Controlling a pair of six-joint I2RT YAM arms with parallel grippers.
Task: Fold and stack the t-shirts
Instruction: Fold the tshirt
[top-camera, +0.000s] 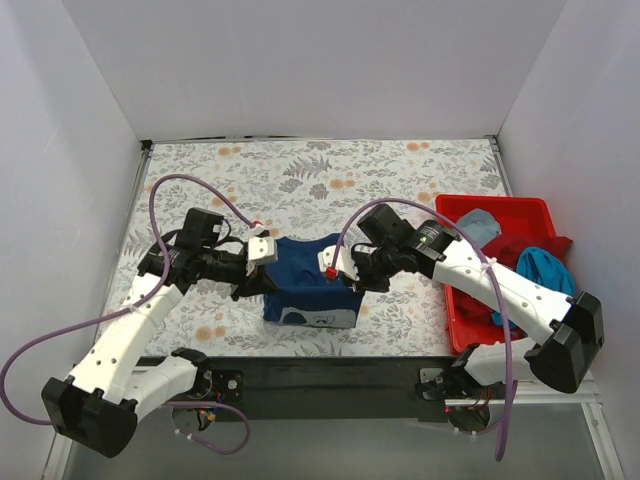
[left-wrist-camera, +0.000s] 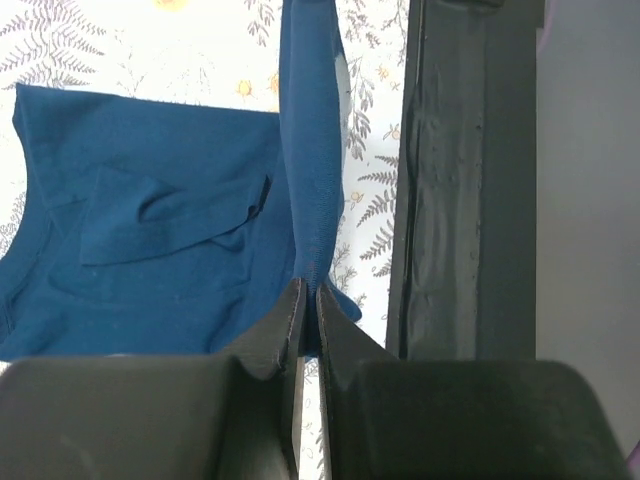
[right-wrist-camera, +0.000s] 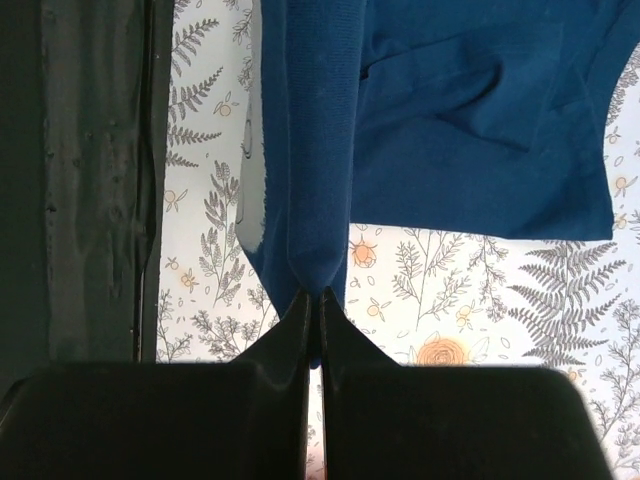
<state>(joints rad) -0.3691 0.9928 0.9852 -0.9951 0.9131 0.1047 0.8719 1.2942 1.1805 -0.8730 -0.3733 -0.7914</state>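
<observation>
Four t-shirts can be counted in the top view. One navy t-shirt (top-camera: 305, 285) is partly lifted off the floral table cover (top-camera: 300, 180), toward 6 o'clock of the table's middle and close to the black strip (top-camera: 330, 375) along the near edge. The other three are heaped in the single red bin (top-camera: 495, 204) at about 3 to 4 o'clock. They are a pale grey-blue t-shirt (top-camera: 478, 225) at the far end, a red t-shirt (top-camera: 512, 250) spilling over the rim, and a teal-blue t-shirt (top-camera: 545, 268) on top at the right. A white print (top-camera: 320, 318) shows along the navy shirt's 6 o'clock edge, but only part of it is visible and no letters or brand can be read there or anywhere else. Both arms reach in. The left gripper (top-camera: 266, 258) meets the navy shirt at its 9 o'clock side and the right gripper (top-camera: 336, 268) at about 3 o'clock. In each wrist view the black jaws are pressed together on a taut, raised band of navy cloth, so both the left gripper (left-wrist-camera: 308, 300) and the right gripper (right-wrist-camera: 312, 303) are pinching the shirt.
</observation>
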